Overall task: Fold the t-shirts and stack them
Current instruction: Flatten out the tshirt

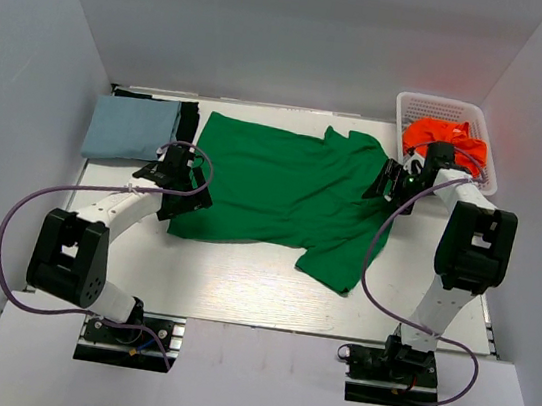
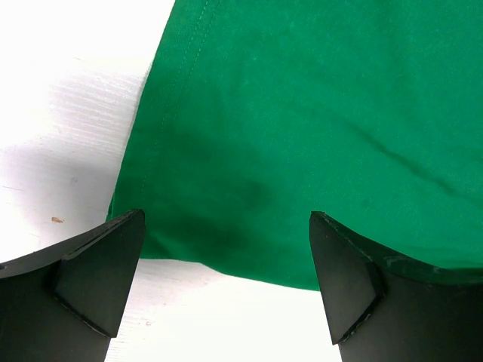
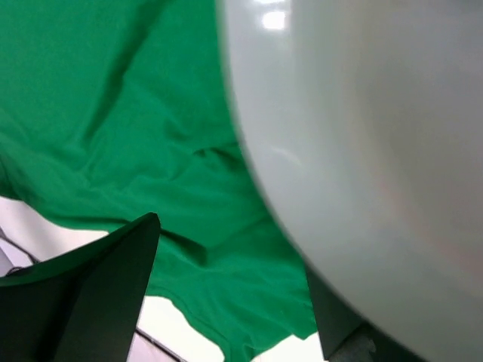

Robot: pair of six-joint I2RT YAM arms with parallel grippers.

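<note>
A large bright green t-shirt (image 1: 283, 190) lies spread flat across the middle of the table. A pale blue shirt (image 1: 132, 129) lies folded at the back left, with a black shirt (image 1: 189, 121) showing under its right side. An orange shirt (image 1: 446, 142) sits bunched in the basket. My left gripper (image 1: 184, 191) is open at the green shirt's left hem (image 2: 226, 226), its fingers (image 2: 98, 264) over the edge. My right gripper (image 1: 387, 184) is open above the green shirt's collar. The blurred white basket hides much of the right wrist view.
A white mesh basket (image 1: 421, 108) stands at the back right corner. White walls enclose the table on the left, back and right. Purple cables loop from each arm.
</note>
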